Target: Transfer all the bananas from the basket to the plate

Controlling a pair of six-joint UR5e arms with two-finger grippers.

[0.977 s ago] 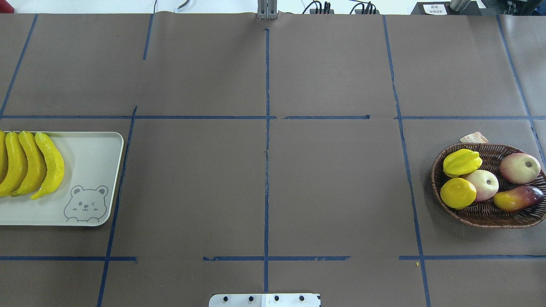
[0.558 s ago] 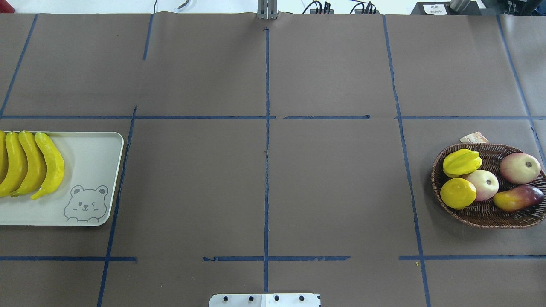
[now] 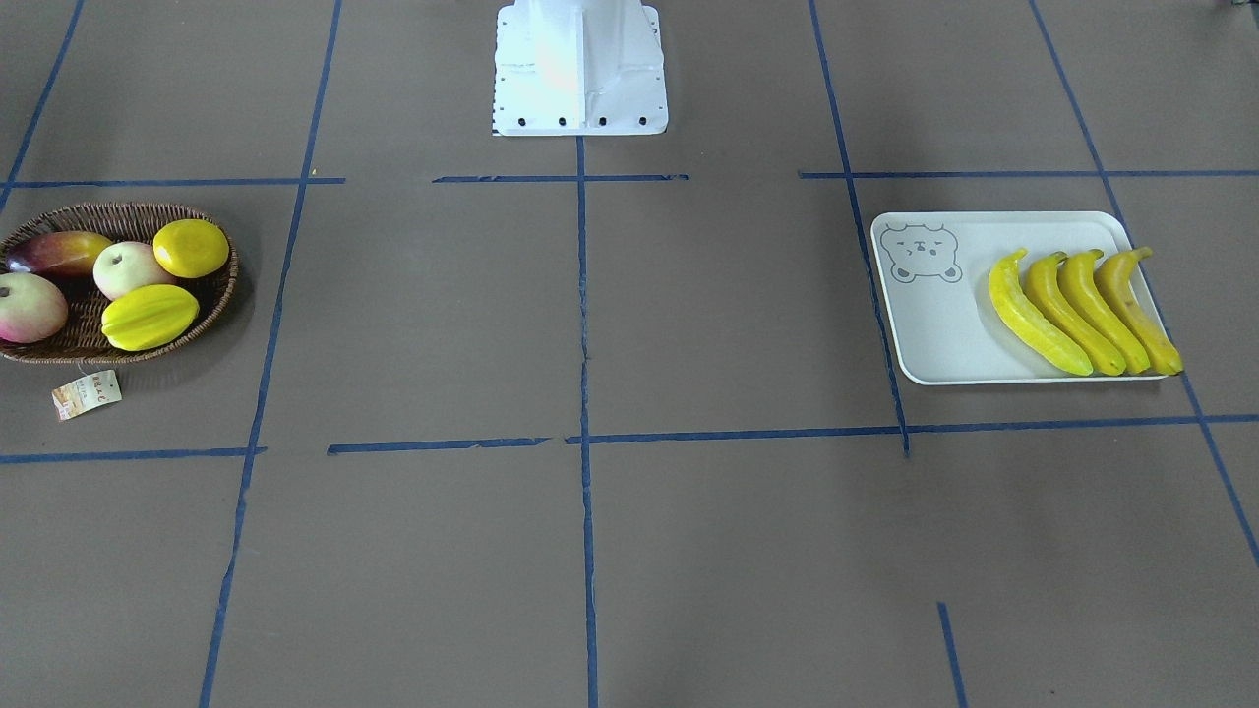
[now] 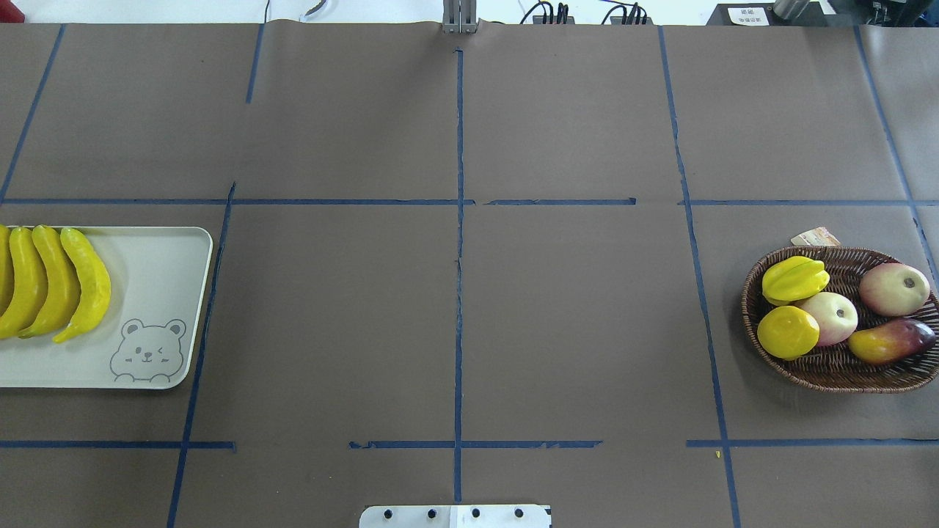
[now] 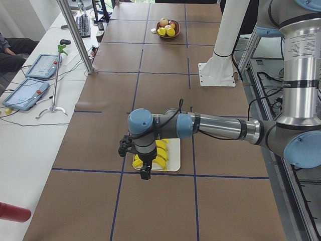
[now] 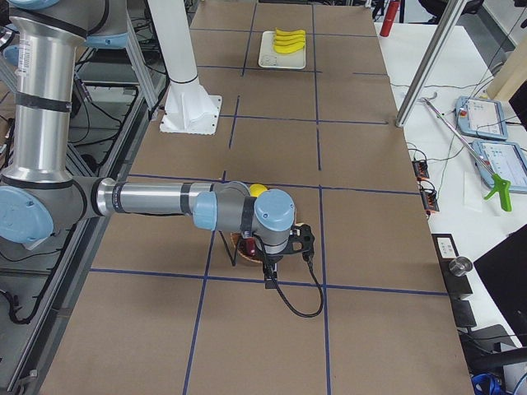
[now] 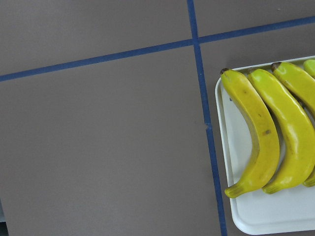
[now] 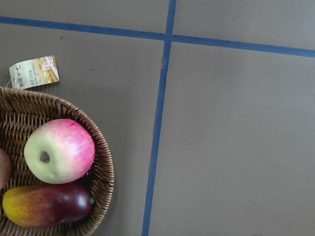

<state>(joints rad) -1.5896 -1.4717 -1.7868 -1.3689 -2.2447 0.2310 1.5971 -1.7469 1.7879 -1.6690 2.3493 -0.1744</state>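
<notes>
**Operator:** Location of the bananas (image 3: 1070, 313)?

**Technician:** All four lie side by side on the plate (image 3: 929, 329), touching one another, at the end away from the printed bear face (image 3: 921, 253). The plate rests flat on the desk (image 3: 689, 315), on the robot's left side.

**Operator:** Contents of the basket (image 4: 750, 323)?

**Technician:** One star fruit (image 4: 794, 279), one lemon (image 4: 787, 331), two apples (image 4: 893, 288), one mango (image 4: 891, 341). Its paper tag (image 4: 814, 237) lies on the desk just beside the rim. The basket sits well apart from the plate, at the desk's opposite end.

**Operator:** Status of the jaws?

**Technician:** The left arm (image 5: 220, 125) reaches past the plate's outer end, with the left jaws pointing down above bare desk. The right arm (image 6: 156, 199) appears to hold the right jaws likewise past the basket, which it largely hides. Only the side views show either set, so I cannot tell how wide they stand.
</notes>
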